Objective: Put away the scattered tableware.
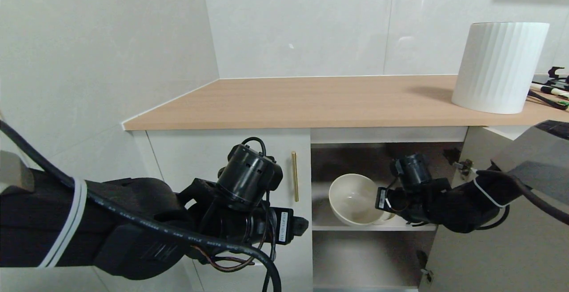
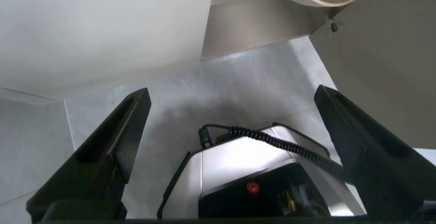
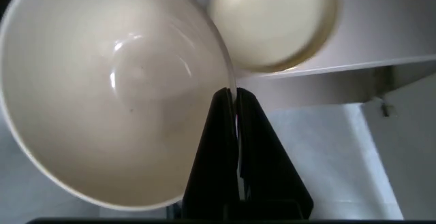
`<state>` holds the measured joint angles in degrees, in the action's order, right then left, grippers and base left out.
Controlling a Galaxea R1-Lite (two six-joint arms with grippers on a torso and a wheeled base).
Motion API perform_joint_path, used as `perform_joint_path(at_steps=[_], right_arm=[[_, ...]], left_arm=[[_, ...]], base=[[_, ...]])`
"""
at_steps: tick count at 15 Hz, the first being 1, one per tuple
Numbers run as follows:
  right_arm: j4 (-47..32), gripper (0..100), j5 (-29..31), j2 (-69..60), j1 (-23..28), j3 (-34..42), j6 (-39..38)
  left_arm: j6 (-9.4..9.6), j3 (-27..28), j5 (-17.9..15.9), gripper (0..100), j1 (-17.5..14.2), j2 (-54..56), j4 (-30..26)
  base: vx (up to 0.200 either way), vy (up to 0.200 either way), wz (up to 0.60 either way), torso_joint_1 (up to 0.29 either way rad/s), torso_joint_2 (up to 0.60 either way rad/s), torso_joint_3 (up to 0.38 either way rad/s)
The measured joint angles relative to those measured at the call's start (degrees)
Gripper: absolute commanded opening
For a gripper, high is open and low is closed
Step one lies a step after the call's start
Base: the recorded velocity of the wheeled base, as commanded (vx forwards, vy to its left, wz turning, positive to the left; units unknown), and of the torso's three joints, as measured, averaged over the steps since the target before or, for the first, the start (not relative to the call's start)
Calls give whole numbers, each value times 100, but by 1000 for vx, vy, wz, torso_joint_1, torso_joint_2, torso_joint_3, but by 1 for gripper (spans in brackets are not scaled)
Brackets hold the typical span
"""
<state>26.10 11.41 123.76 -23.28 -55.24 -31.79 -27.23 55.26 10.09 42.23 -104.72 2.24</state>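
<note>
**Bowl held at the cupboard shelf by the right gripper**

The right gripper (image 3: pixel 236 96) is closed on the rim of a cream bowl (image 3: pixel 116 88); the thin wall of the bowl is pinched between its two black fingers. In the head view the right gripper (image 1: pixel 383 199) is seen inside the open cupboard, and the bowl (image 1: pixel 353 198) is held tilted on its side, with its opening turned towards the camera. The bowl is just above the middle shelf (image 1: pixel 329 226); whether its lower edge touches the shelf cannot be told. Behind the bowl, a small dish (image 3: pixel 272 20) of the same cream colour lies flat on this shelf, close to the bowl.

The left gripper (image 2: pixel 231 94) is open, with its fingers (image 2: pixel 116 149) spread wide and nothing between them. It is pointed down towards the floor, and the left arm is placed in front of the closed cupboard door (image 1: pixel 222 150), well apart from the bowl. A slim gold handle (image 1: pixel 294 176) is fixed upright at the edge of this door. The other door (image 1: pixel 489 247) stands open beside the right arm.

Above the cupboard a wooden tabletop (image 1: pixel 311 101) is seen. A white ribbed container (image 1: pixel 500 65) stands upright on it near the right end, and some utensils (image 1: pixel 551 91) lie just beside the container.
</note>
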Motion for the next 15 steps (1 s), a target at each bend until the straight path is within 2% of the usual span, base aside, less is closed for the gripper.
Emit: perform_joint_path(at_steps=[8,15], right_arm=[[88,0,40,684,811,-606,51],[88,0,137,1078,984,-837,174]], left_arm=[[0,-5,0,100,5,0,2],[0,0,0,100,5,0,0]], base=[[0,0,0,0,0,0],[0,0,0,0,0,0]])
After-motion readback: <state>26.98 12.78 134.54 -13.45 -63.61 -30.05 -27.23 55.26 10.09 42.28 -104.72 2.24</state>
